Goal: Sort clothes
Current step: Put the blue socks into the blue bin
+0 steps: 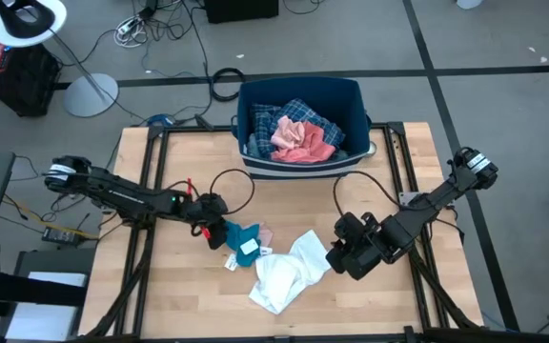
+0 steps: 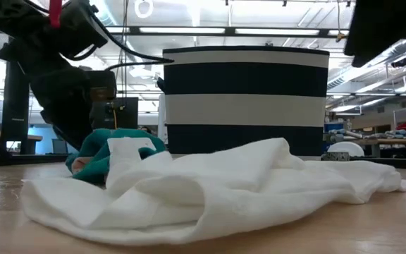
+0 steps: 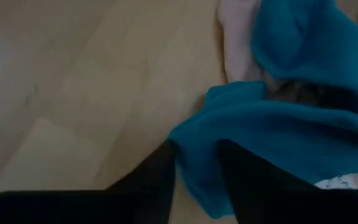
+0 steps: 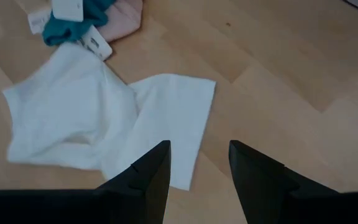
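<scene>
The clothes split two ways: three loose on the counter (image 1: 141, 305) at frame centre — teal garment (image 1: 239, 236), pale pink garment (image 1: 265, 233), white garment (image 1: 289, 272) — the rest heaped in the bin (image 1: 255, 157) above. Left gripper (image 3: 194, 168) fingers straddle teal fabric, seemingly gathering it; right gripper (image 4: 194, 171) hovers parted, empty.

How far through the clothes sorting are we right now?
Done: the plaid shirt and salmon pink garment already lie in the bin. In hand: the left gripper has its fingers around a fold of the teal garment. Left: the white garment and pale pink one on the table; the right gripper hovers open by the white.
</scene>
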